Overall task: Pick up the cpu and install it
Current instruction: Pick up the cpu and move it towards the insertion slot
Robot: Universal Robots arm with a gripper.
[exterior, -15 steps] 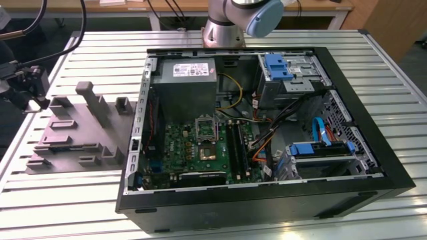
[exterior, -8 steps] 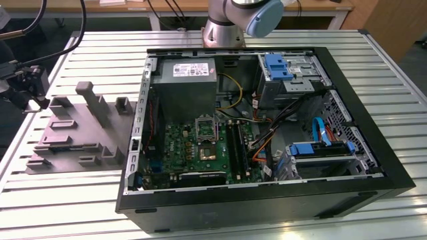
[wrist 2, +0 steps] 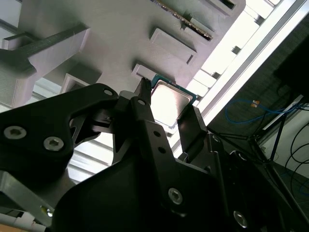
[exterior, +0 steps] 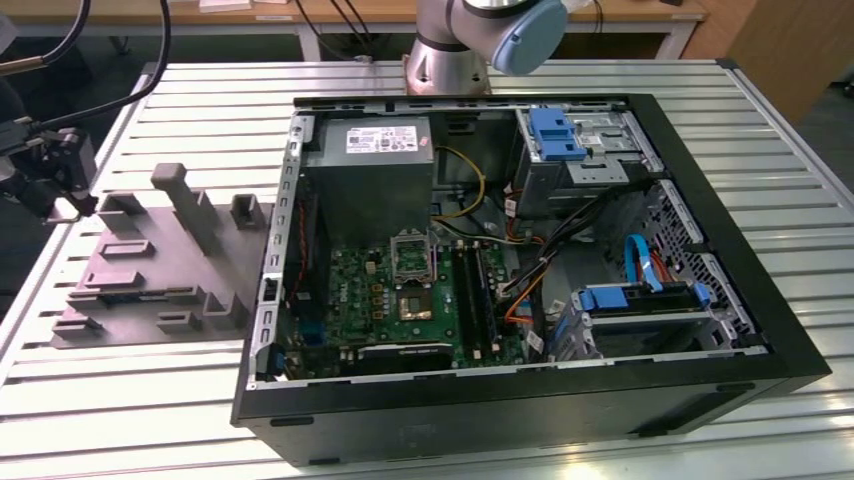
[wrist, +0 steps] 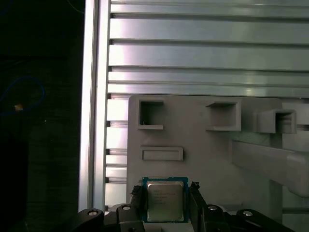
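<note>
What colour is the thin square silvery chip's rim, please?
The cpu rim is teal; best in first wrist view.

One cpu (wrist: 165, 202), one hand (wrist: 166, 189), one grey tray (exterior: 134, 305), one open computer case (exterior: 534, 405).

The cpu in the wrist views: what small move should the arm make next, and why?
Probably a short straight lift. The gripper looks shut on the cpu, fingers against two opposite edges, with the chip well up by the edge of the grey tray, whose raised blocks stand close by. Rising first should clear them before travel toward the open computer case.
</note>
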